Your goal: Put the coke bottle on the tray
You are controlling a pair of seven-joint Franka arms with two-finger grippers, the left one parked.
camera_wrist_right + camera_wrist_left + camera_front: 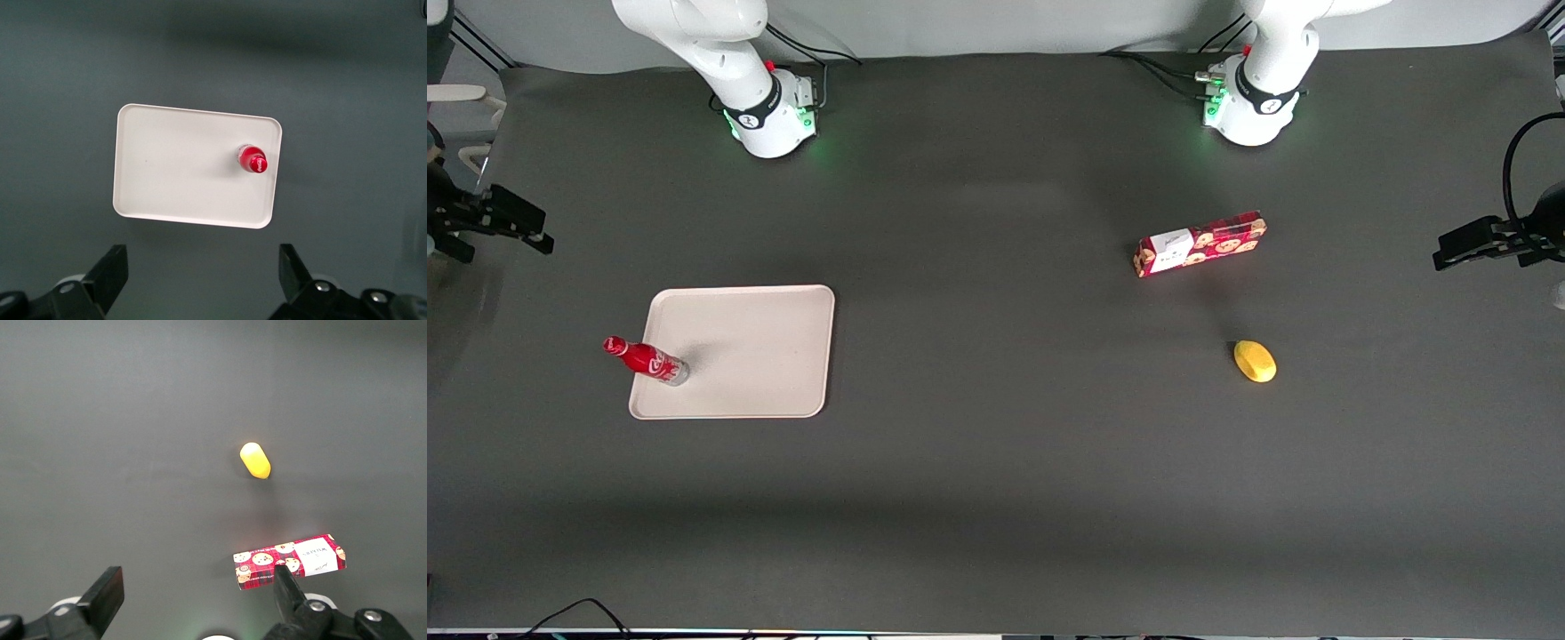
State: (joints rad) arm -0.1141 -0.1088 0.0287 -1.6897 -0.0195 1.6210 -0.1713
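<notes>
The coke bottle [647, 359], small and red with white script and a silvery base, stands upright on the beige tray [756, 347], close to the rim nearest the working arm's end of the table. In the right wrist view the bottle [253, 159] is seen from above on the tray [180, 167]. My gripper [541, 229] hangs high at the working arm's end, off the tray and farther from the front camera than it. In the right wrist view the gripper [202, 273] is open and empty, its fingers [112, 270] wide apart, well clear of the bottle.
A red cookie box [1199, 244] and a small yellow fruit-like object [1255, 361] lie toward the parked arm's end; both also show in the left wrist view, box [290, 561] and yellow object [255, 460]. The dark table mat [996, 462] spreads between them and the tray.
</notes>
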